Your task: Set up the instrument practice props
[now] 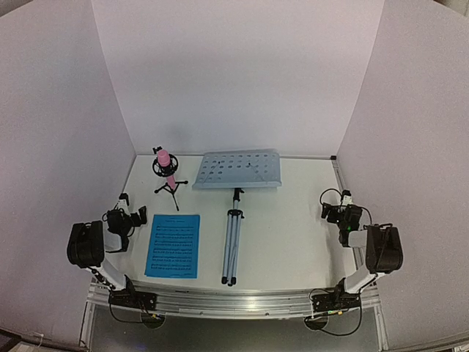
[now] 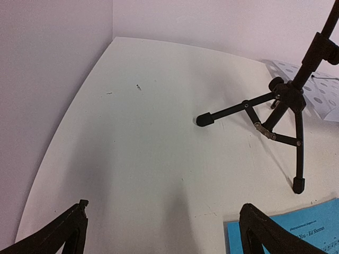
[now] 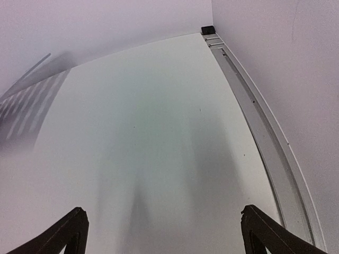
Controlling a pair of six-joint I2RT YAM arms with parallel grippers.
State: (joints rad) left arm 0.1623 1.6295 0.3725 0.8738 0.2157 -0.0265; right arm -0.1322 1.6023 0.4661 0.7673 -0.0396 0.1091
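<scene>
The pale blue-grey perforated music stand desk (image 1: 237,169) lies flat at the table's back middle, its silver folded tripod (image 1: 232,246) stretching toward the near edge. A bright blue sheet with music staves (image 1: 174,245) lies flat left of the tripod; its corner shows in the left wrist view (image 2: 296,233). Only one sheet can be told apart. My left gripper (image 1: 126,209) is open and empty at the left, beside the sheet. My right gripper (image 1: 331,209) is open and empty at the right. The desk's edge shows blurred in the right wrist view (image 3: 24,111).
A pink microphone on a small black tripod (image 1: 167,172) stands left of the desk; its legs (image 2: 275,127) show in the left wrist view. White walls close the table on three sides. A metal rail (image 3: 265,137) runs along the right edge.
</scene>
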